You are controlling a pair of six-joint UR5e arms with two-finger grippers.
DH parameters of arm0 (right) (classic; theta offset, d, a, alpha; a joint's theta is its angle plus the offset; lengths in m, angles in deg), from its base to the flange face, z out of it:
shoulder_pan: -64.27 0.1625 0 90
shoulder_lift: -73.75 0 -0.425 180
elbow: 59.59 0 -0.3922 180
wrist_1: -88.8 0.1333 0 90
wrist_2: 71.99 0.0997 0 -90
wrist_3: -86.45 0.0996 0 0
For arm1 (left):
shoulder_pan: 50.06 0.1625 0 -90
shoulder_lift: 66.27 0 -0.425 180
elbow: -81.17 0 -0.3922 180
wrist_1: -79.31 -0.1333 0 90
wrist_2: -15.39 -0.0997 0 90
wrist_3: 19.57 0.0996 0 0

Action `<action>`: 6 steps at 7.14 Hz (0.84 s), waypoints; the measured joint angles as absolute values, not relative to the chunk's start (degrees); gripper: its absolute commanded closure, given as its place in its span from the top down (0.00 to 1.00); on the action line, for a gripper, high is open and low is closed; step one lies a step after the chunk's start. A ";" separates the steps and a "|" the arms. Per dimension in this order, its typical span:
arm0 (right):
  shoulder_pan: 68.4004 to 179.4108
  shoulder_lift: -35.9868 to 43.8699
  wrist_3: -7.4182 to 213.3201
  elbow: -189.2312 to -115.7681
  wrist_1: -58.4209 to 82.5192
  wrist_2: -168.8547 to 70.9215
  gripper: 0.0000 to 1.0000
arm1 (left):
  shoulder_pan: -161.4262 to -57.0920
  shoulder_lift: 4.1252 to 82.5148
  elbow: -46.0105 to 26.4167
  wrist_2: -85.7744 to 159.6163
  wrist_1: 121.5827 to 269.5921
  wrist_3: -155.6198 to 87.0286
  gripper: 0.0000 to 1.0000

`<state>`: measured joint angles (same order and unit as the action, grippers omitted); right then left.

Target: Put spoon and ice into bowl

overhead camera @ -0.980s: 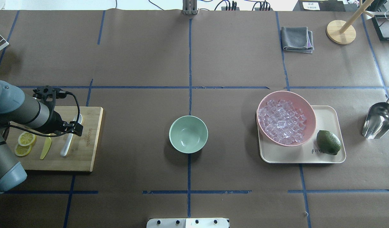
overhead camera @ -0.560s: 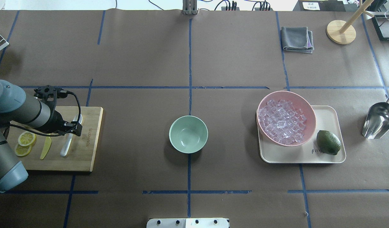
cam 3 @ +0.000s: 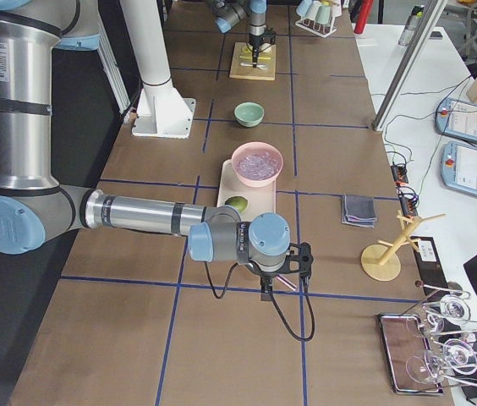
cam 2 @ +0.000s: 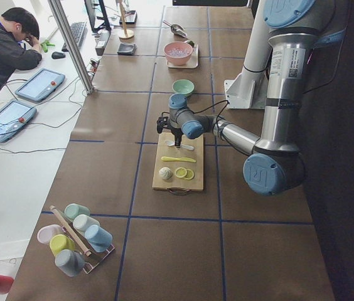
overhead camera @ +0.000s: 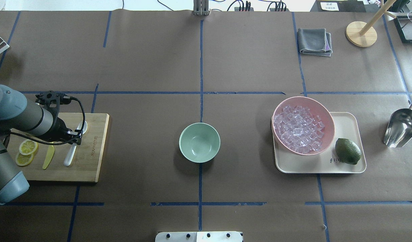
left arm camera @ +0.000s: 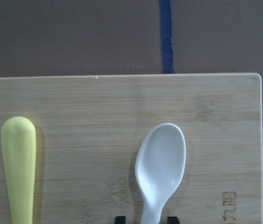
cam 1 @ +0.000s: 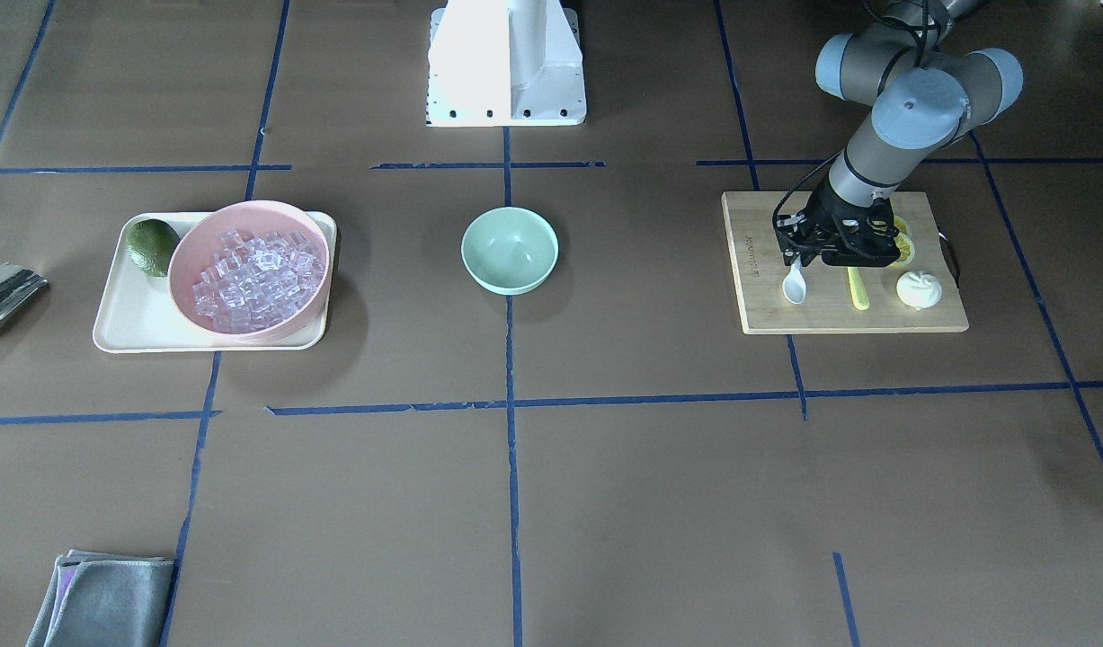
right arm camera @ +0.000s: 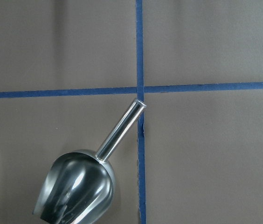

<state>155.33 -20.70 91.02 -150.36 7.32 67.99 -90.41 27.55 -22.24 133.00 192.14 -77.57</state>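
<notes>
There is one white spoon (left arm camera: 162,163), one yellow knife (overhead camera: 48,157) and two lemon slices (overhead camera: 28,147) on one wooden board (overhead camera: 91,161). One green bowl (overhead camera: 199,144) sits alone in the middle of the table, with bare brown paper all around it. One pink bowl (overhead camera: 328,117) holds many ice (overhead camera: 298,129) cubes.

The spoon lies near the board's edge on the green bowl's side. The left arm bends low over the board. The left gripper (left arm camera: 145,219) points down, with its jaws a little apart, one on each side of the spoon's handle. The right gripper (cam 3: 268,292) hangs above one shiny scoop (right arm camera: 78,186). I cannot tell how its jaws stand.
</notes>
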 measured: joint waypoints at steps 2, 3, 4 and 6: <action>155.33 -20.73 91.02 -150.48 7.34 68.68 1.00 | -90.72 27.13 -23.94 133.74 191.69 -77.93 0.00; 155.33 -20.71 91.02 -150.52 7.38 69.57 1.00 | -91.13 26.97 -25.59 134.94 190.39 -78.01 0.00; 155.33 -20.65 91.02 -150.73 7.40 70.12 1.00 | -91.58 27.27 -27.93 135.89 186.97 -78.02 0.00; 155.28 -20.33 91.02 -152.40 7.23 70.32 1.00 | -91.93 32.95 -32.73 136.52 175.72 -78.67 0.00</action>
<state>155.28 -20.33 91.02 -152.40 7.23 70.32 -91.93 32.95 -32.73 136.52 175.72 -78.67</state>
